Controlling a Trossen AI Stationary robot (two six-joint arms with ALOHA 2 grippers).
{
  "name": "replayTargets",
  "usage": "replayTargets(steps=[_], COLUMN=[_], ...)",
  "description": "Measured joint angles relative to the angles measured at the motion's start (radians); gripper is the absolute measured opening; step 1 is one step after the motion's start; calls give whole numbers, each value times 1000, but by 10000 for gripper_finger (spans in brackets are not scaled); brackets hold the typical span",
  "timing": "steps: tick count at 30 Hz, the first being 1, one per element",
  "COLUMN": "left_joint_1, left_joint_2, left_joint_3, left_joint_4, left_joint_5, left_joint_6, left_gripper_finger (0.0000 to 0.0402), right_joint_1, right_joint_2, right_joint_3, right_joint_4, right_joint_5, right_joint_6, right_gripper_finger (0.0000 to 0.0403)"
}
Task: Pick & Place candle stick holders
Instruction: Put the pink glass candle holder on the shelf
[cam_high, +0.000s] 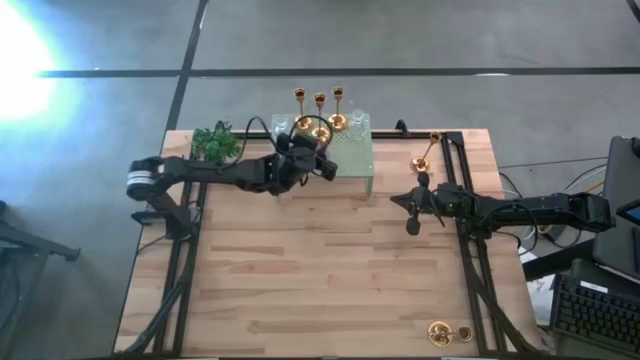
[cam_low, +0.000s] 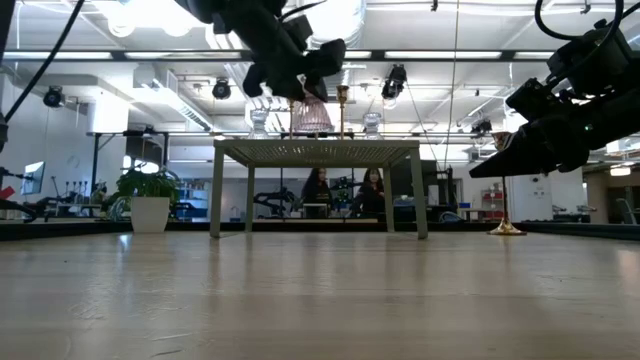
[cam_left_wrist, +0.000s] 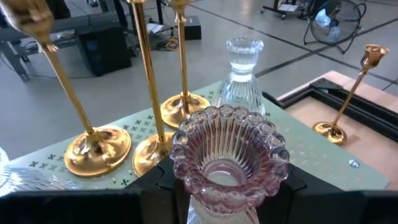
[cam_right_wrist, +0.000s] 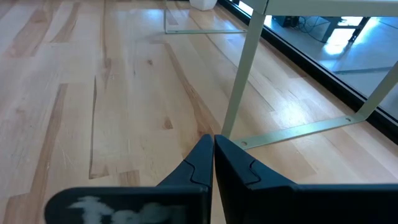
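- We are seeing three gold candle stick holders (cam_left_wrist: 99, 146) standing upright on the pale green stand (cam_high: 352, 155); a fourth (cam_high: 424, 155) is standing on the counter (cam_high: 320, 280) by the right rail, and a fifth (cam_high: 440, 333) is standing at the near right corner.
- Our left pincer (cam_high: 305, 160) is pinching a pink ribbed glass holder (cam_left_wrist: 229, 158) above the stand, apparently readying it for placing beside the gold ones.
- One clear glass holder (cam_left_wrist: 241, 74) is sitting just behind.
- Our right pincer (cam_high: 412, 205) is waiting pressed together over the counter, near the fourth.
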Motion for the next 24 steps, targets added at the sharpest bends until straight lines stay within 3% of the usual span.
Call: replayTargets(steps=[24], left_joint_1=[40], left_joint_2=[73], left_joint_3=[15], left_joint_4=[-7], left_joint_5=[59], left_joint_6=[-59], left_gripper_finger=[129], right_joint_1=[0], right_joint_2=[0], right_joint_3=[0], right_joint_4=[0], right_joint_5=[0], right_joint_6=[0], right_gripper_finger=[8])
